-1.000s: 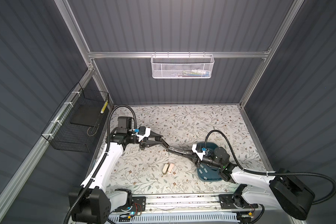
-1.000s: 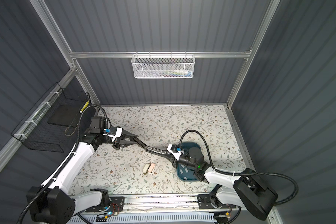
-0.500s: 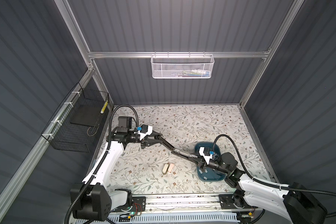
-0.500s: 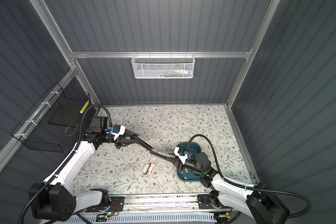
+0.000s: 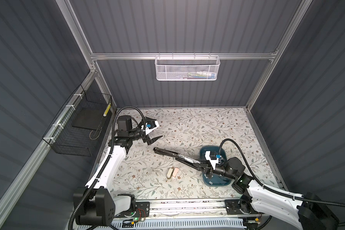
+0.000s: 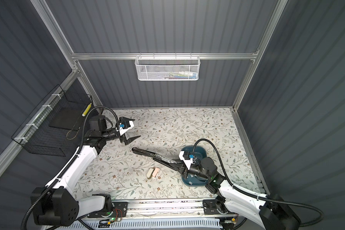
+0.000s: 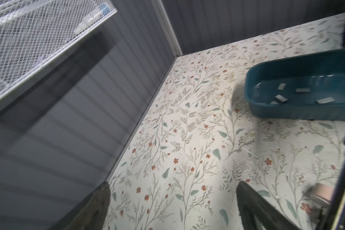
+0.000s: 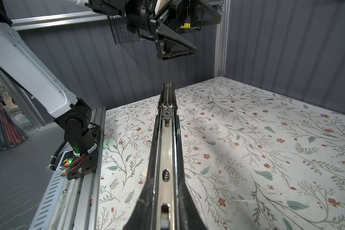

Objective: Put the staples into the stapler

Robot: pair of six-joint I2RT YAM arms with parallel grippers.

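Observation:
A long black stapler is folded out flat over the floral mat, its metal channel facing the right wrist camera. My right gripper is shut on its near end, next to the blue tray. Several pale grey staples lie in that tray. My left gripper hangs open and empty, up and left of the stapler's far tip, apart from it.
Two small staplers, beige and pink, lie side by side in front of the black stapler. A white mesh basket hangs on the back wall. A black wire basket hangs on the left wall. A metal rail runs along the front edge.
My left gripper has let go of the stapler's far end, opened wide and drawn away towards the back wall. The right gripper still holds the stapler and has shifted it towards the front right.

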